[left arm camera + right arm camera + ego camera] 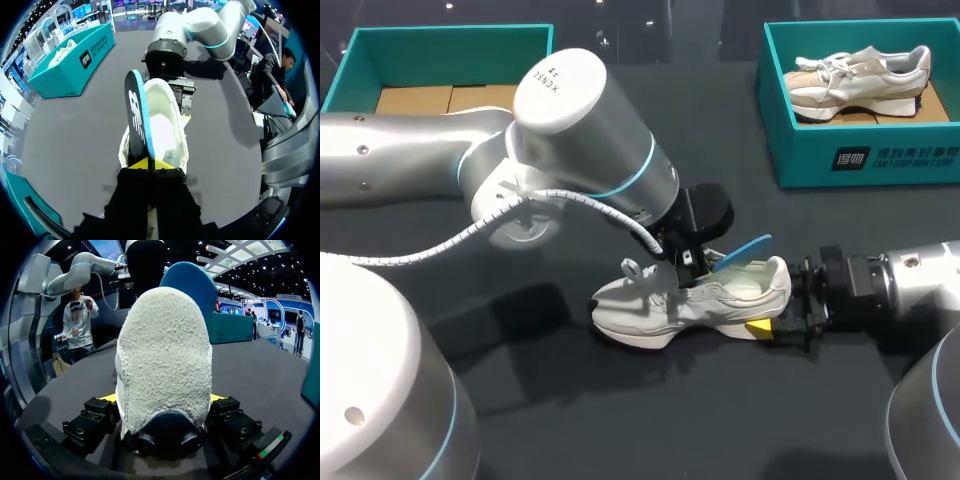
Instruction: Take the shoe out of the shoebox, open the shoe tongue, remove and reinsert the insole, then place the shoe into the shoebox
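Shows the remove-and-reinsert stage at lower centre: white shoe (670,305) heel-clamped by right gripper (162,399), blue insole (742,249) half out, pinched by left gripper (151,164); likely calls next for a straight, steady draw.

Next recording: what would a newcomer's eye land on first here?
The white shoe lies mid-table, clamped at the heel by the right gripper, while the left gripper pinches a blue-edged insole that sticks up out of the shoe's opening. After that comes the teal shoebox at the table's far right, with a second shoe inside.
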### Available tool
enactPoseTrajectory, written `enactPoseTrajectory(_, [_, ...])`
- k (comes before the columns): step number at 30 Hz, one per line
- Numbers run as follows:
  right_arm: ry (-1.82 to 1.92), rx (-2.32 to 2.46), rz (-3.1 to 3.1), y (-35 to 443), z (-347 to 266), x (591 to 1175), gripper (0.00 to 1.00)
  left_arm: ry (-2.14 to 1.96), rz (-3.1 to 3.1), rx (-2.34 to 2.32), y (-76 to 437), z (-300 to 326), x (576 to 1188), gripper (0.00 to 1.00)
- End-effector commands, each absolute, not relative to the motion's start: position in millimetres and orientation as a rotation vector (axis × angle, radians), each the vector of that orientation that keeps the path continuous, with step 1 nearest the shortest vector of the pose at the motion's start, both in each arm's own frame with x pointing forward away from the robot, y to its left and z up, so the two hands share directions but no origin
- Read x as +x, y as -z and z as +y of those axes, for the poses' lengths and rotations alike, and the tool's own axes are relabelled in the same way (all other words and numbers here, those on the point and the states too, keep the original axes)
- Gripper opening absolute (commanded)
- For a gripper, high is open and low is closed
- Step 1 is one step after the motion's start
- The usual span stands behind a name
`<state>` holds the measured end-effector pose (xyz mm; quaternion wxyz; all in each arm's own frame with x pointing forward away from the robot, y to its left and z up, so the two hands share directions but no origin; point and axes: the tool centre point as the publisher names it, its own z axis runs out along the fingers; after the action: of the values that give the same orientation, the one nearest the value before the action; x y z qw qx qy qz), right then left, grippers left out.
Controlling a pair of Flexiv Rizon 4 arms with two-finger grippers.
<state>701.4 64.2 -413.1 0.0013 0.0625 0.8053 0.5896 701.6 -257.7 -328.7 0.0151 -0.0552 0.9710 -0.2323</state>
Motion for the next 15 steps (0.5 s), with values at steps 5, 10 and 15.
enactPoseTrajectory(5, [-1.845,0.196,2.535,412.9,65.1,699.3,0.0,0.715,2.995,-0.149,318.9,-278.6,704.8,0.0])
enactPoseTrajectory(10, [-1.845,0.196,2.535,412.9,65.1,699.3,0.0,0.685,2.994,-0.137,323.7,-288.9,704.2,0.0])
enactPoseTrajectory(15, [-1.845,0.196,2.535,412.9,65.1,699.3,0.0,0.654,2.976,-0.157,326.5,-297.3,707.7,0.0])
